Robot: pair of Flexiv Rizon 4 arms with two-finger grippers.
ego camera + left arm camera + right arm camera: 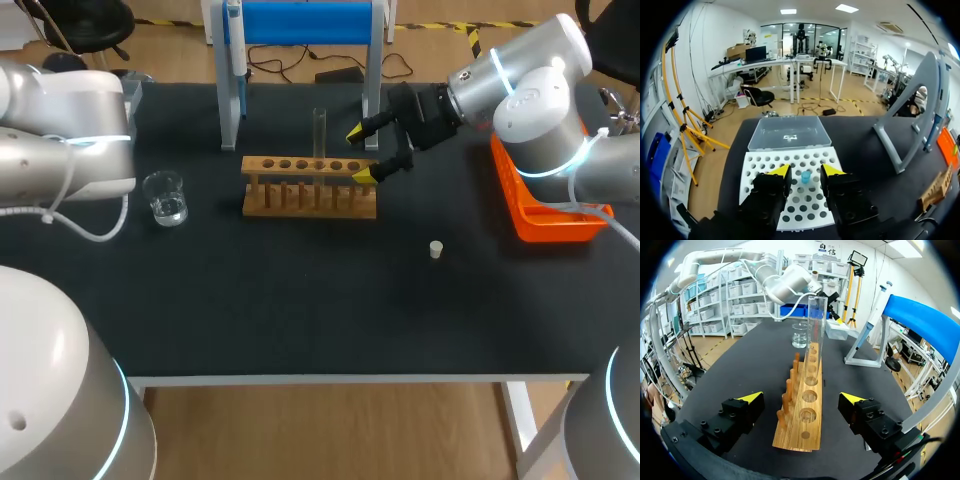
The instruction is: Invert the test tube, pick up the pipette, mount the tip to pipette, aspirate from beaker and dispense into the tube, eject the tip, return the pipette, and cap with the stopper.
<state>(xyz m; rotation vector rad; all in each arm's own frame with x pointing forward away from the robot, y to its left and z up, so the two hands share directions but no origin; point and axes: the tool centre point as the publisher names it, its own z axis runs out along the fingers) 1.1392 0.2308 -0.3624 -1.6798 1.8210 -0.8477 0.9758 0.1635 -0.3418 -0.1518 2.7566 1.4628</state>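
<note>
tabletop (300, 310): black
test tube rack (310, 186): light brown wood
pipette stand (300, 22): blue bar, pale legs
crate (545, 222): orange
tip box (752, 165): white, rows of holes
stopper (436, 249): cream

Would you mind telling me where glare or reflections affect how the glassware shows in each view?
Head view: the test tube shows only as thin pale edges; the beaker carries bright highlights. Right wrist view: the test tube's walls catch reflections. Left wrist view: the clear lid has a pale sheen.
</note>
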